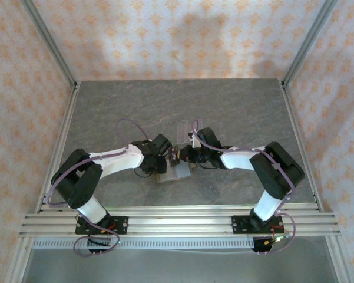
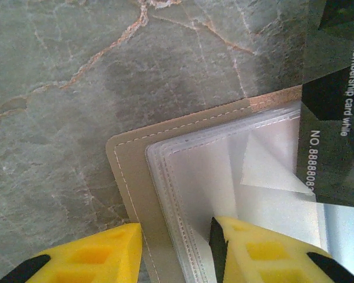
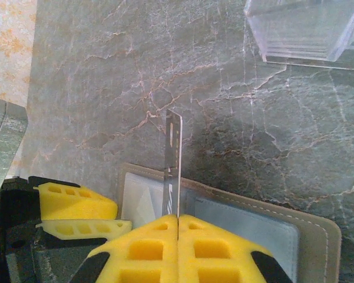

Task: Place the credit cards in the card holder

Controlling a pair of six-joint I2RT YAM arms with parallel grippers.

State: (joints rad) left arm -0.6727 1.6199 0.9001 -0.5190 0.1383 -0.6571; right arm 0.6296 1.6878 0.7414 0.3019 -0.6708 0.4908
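**Right jaws pinching a credit card over the open card holder**

The right jaws are clenched tight on a dark credit card (image 3: pixel 174 154). It's held upright on its edge and sticks out past the tips, right above the middle of the open card holder (image 3: pixel 327 236). In the left wrist view that card hangs over the clear sleeves, off to the right of the left jaws, and you can read "Membership card" on it. The left jaws are parted, with the yellow fingers (image 2: pixel 94 259) either side of the card holder's stitched edge near a corner. One finger is over the bare table (image 2: pixel 76 88) and the other is on the sleeves, can't tell if they're pressing down. A clear slotted rack (image 3: pixel 306 29) sits well beyond the right jaws' tips.
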